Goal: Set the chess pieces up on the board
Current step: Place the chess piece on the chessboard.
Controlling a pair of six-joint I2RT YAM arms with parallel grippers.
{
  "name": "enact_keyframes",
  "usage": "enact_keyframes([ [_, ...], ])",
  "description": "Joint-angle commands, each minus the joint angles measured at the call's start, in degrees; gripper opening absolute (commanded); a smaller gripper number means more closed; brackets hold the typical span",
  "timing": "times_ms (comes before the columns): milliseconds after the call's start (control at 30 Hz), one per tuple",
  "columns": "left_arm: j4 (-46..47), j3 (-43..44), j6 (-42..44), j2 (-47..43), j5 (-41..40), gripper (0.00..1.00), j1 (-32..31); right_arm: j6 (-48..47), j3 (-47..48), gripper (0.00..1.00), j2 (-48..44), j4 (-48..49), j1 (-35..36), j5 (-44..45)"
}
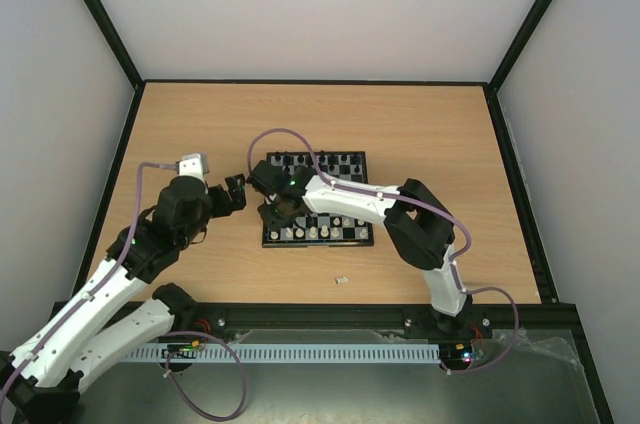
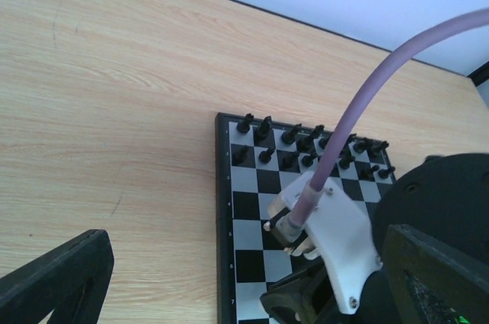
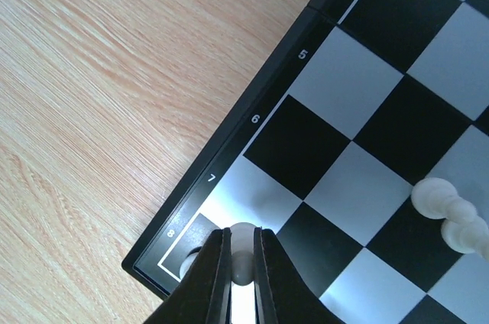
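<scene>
With the right pincer (image 3: 242, 267) pinching a cream-white piece (image 3: 243, 234) at a corner square of the board (image 3: 252, 119), we are aiming to seat it upright and centred before releasing, the left pincer (image 1: 235, 192) hanging spread nearby.

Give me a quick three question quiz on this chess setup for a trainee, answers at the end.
1. True or false: the right gripper is shut on a white piece.
2. Which rows of the board hold the black pieces: A the near rows, B the far rows, C the middle rows?
3. Fill in: the left gripper hangs open over the ____, left of the board.
Key: 1 true; 2 B; 3 table.
</scene>
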Motion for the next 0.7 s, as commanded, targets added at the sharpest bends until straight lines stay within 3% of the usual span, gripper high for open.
enact_keyframes([
  [0,0.5,1.8,-0.8,-2.4,-1.5,1.0,0.1,0.5,0.0,0.07,2.0,-2.4,1.1,-0.6],
  [667,-0.5,1.9,-1.4,-7.1,-3.5,1.0,0.1,0.1,3.4,0.11,6.1,-2.8,1.0,2.7],
])
